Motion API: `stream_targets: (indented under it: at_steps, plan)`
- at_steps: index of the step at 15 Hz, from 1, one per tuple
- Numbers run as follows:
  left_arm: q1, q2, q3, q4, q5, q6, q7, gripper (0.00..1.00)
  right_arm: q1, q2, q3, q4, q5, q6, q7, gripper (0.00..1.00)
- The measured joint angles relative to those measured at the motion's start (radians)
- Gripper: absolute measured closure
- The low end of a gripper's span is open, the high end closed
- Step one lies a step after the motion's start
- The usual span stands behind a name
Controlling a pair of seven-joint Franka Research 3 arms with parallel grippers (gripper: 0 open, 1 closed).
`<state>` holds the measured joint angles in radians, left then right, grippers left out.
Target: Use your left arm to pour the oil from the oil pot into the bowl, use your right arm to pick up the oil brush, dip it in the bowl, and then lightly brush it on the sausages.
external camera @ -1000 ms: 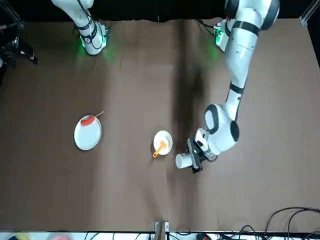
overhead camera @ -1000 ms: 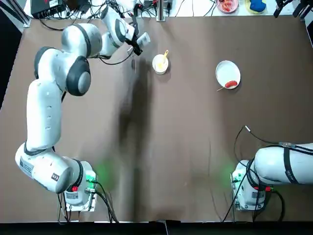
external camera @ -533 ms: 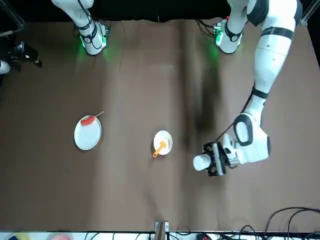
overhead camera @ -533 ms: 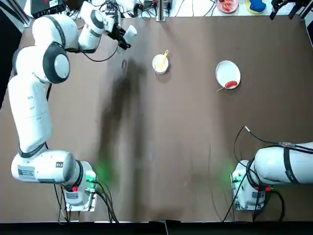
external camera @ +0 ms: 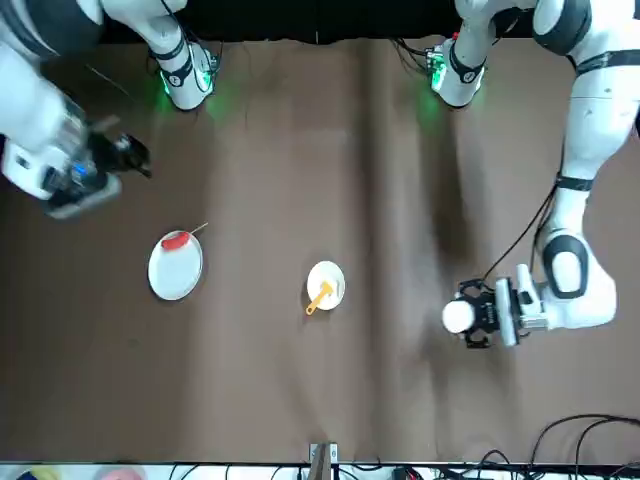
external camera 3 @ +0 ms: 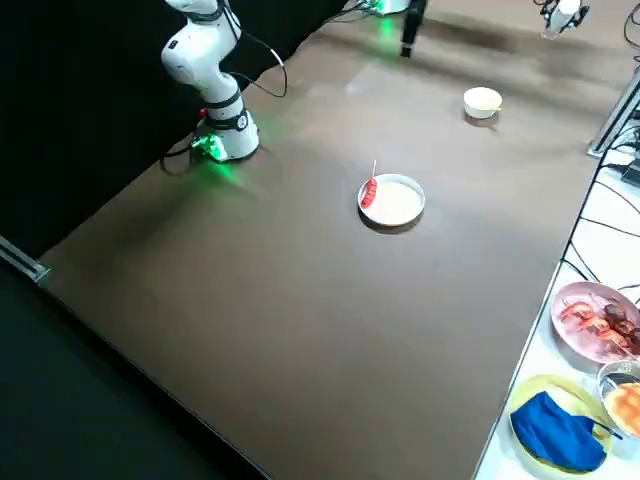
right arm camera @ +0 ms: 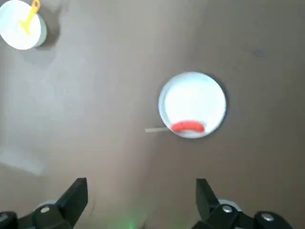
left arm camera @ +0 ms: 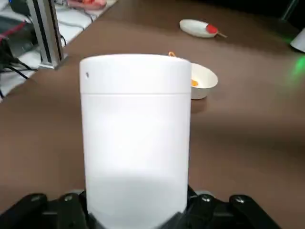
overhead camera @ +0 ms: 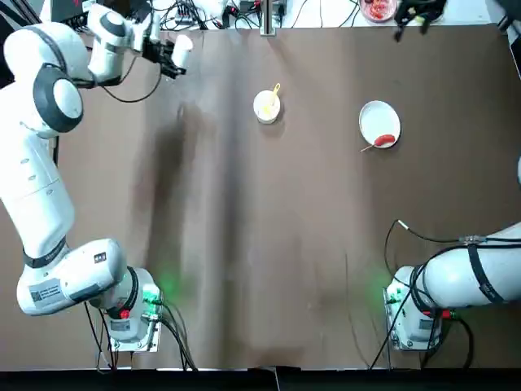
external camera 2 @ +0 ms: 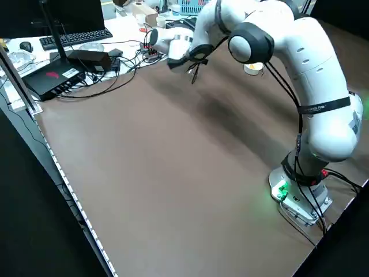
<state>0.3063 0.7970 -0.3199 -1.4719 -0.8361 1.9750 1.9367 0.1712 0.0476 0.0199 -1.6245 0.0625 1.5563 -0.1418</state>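
Observation:
My left gripper (overhead camera: 168, 55) is shut on the oil pot (overhead camera: 181, 46) near the table's far left corner, well to the left of the bowl (overhead camera: 266, 107). The pot's white cap (external camera: 457, 316) points toward the bowl, and it fills the left wrist view (left arm camera: 136, 129). The oil brush (overhead camera: 275, 92) with its yellow handle rests in the bowl. A red-orange sausage (overhead camera: 385, 140) on a stick lies on the white plate (overhead camera: 377, 118). My right gripper (right arm camera: 140, 200) is open, high above the table beside the plate (right arm camera: 192, 98), and blurred in the front view (external camera: 95, 165).
A metal post (overhead camera: 266, 16) stands at the far edge behind the bowl. Beyond that edge lie cables, a pink dish of food (external camera 3: 600, 320) and a blue cloth (external camera 3: 560, 432). The arms' bases (overhead camera: 130, 314) sit at the near edge.
My left arm has swung the oil pot away from the bowl toward the far left corner. My right arm has lowered, bringing its gripper closer to the plate.

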Motion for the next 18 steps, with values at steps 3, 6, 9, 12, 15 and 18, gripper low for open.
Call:
stream_targets:
  at_steps: [3,6,9,12,15,18]
  plan:
    - [0.114,0.000,-0.013,0.000,-0.010,-0.093,0.147,0.47,0.082,0.102,0.001,-0.003,0.028,0.135,0.076,0.00]
    - [0.218,0.014,-0.015,-0.002,-0.083,-0.148,0.249,0.47,0.115,0.248,0.000,0.000,0.148,0.397,0.153,0.00]
    - [0.264,0.022,-0.016,-0.002,-0.106,-0.177,0.293,0.47,0.147,0.352,0.001,0.040,0.163,0.491,0.208,0.00]
    - [0.328,0.041,-0.014,-0.009,-0.153,-0.234,0.351,0.47,0.193,0.445,0.001,0.069,0.239,0.601,0.221,0.03]
    - [0.405,0.073,-0.014,-0.011,-0.187,-0.266,0.423,0.47,0.243,0.527,0.004,0.085,0.309,0.763,0.222,0.12]
    - [0.462,0.094,-0.013,-0.013,-0.206,-0.277,0.505,0.47,0.271,0.594,0.028,0.094,0.331,0.930,0.227,0.23]
